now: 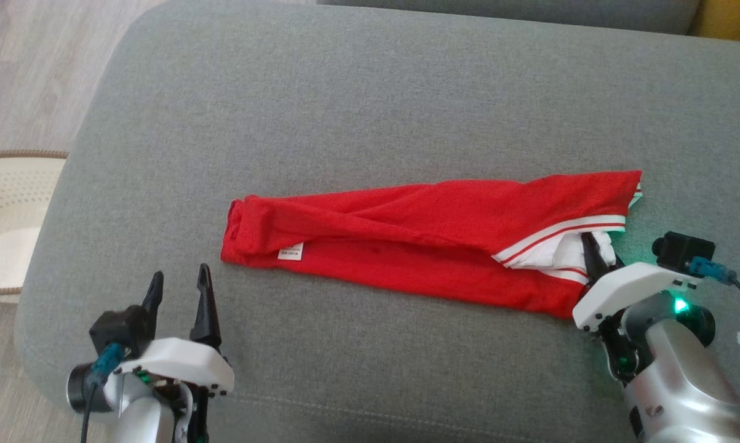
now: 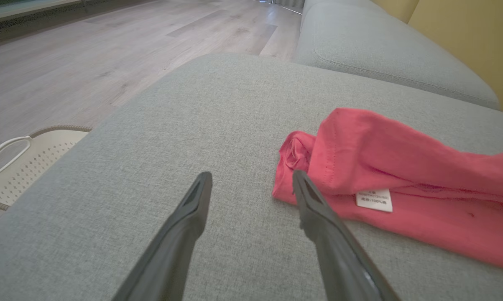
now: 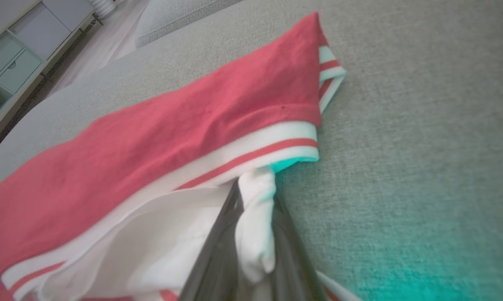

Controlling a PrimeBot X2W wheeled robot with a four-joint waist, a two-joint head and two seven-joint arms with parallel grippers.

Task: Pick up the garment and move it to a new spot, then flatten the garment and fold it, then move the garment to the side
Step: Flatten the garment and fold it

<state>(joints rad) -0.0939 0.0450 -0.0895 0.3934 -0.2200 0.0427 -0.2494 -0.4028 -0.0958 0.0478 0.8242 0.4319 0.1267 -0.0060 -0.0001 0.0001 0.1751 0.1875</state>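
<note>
The red garment [image 1: 419,240] lies as a long folded strip across the grey cushion [image 1: 370,111], running from 9 to 3 o'clock in the head view. The right gripper [image 1: 596,252] is clamped on the garment's white inner cloth at the 3 o'clock end, possibly on one layer only. The left gripper [image 1: 180,274], fingers apart, sits at 7 o'clock of the other end. It should pinch every layer there, so both ends lift level.

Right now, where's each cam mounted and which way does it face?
Head view: on the head, looking down at the red garment on the grey cushion; left fingers and right fingers at the bottom corners.
Left wrist view: along the open left fingers, toward the garment's label end.
Right wrist view: along the right fingers, shut on the white collar end.
Shared: garment in all; basket in head and left wrist.
</note>
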